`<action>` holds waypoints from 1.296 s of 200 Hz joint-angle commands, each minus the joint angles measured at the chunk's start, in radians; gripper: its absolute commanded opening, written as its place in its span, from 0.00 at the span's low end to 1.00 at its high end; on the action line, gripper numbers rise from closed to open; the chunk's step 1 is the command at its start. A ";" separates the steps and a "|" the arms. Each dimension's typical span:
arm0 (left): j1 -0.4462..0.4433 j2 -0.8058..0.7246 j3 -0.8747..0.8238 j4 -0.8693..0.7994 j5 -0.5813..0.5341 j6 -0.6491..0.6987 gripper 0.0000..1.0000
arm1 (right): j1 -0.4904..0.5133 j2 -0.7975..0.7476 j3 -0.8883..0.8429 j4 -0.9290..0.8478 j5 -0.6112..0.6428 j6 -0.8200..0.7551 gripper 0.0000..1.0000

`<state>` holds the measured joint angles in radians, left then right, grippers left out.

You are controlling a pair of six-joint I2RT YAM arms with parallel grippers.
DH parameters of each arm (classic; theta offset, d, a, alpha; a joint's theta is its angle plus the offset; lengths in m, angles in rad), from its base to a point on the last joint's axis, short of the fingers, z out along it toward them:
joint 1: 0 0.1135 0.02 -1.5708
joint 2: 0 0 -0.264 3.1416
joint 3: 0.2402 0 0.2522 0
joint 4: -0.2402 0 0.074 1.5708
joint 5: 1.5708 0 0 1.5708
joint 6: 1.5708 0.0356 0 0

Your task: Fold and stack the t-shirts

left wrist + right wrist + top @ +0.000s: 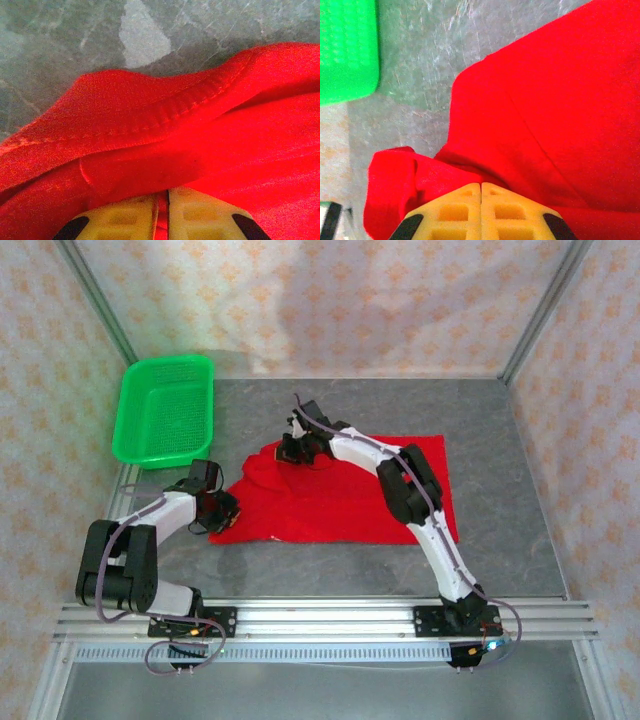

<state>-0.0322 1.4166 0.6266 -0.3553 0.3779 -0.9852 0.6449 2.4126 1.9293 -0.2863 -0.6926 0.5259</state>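
One red t-shirt (340,502) lies rumpled on the tabletop (500,430). Left fingers (125,217) pinch a fold of it; right fingers (452,212) are clenched tight against bunched cloth.

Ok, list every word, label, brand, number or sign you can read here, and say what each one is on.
There is no readable text in these views.
Red t-shirt: plain red where it shows, with no print or tag in sight.
Green basket: bare mesh with no label.
Walls: a repeating ornament with no letters.
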 commanded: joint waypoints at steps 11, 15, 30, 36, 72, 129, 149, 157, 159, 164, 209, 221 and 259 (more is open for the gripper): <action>0.016 0.034 -0.041 -0.060 -0.067 0.034 0.14 | -0.056 -0.005 -0.026 0.136 0.015 0.173 0.03; 0.017 0.037 -0.041 -0.059 -0.066 0.035 0.14 | -0.059 -0.004 -0.029 0.145 0.013 0.182 0.06; 0.016 0.042 -0.038 -0.054 -0.059 0.036 0.14 | -0.066 -0.010 -0.029 0.158 0.014 0.186 0.18; 0.016 0.042 -0.035 -0.051 -0.057 0.036 0.14 | -0.066 -0.015 -0.025 0.161 0.009 0.177 0.21; 0.015 0.053 -0.005 -0.048 -0.037 0.052 0.14 | -0.050 -0.065 0.029 0.075 -0.045 0.014 0.37; 0.016 0.043 0.002 -0.027 -0.023 0.069 0.14 | 0.040 0.074 0.352 -0.353 -0.157 -0.194 0.49; 0.017 0.033 0.010 -0.018 -0.014 0.072 0.15 | 0.072 0.108 0.435 -0.481 -0.099 -0.285 0.50; 0.017 0.031 0.019 -0.023 -0.012 0.077 0.15 | 0.085 0.110 0.448 -0.513 -0.054 -0.324 0.50; 0.017 0.033 0.020 -0.025 -0.012 0.079 0.15 | 0.088 0.111 0.448 -0.517 -0.043 -0.334 0.50; 0.017 0.035 0.025 -0.029 -0.010 0.083 0.15 | 0.092 0.111 0.449 -0.520 -0.021 -0.354 0.50; 0.018 0.032 0.017 -0.034 -0.003 0.098 0.14 | 0.107 0.117 0.414 -0.422 0.051 -0.470 0.53; 0.018 0.027 0.014 -0.038 -0.003 0.100 0.14 | 0.108 0.124 0.428 -0.419 0.075 -0.498 0.54; 0.022 0.016 0.010 -0.043 -0.001 0.104 0.14 | 0.108 0.131 0.437 -0.383 0.091 -0.571 0.55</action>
<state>-0.0235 1.4380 0.6468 -0.3481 0.3897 -0.9066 0.7536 2.5370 2.3428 -0.7101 -0.6392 0.0456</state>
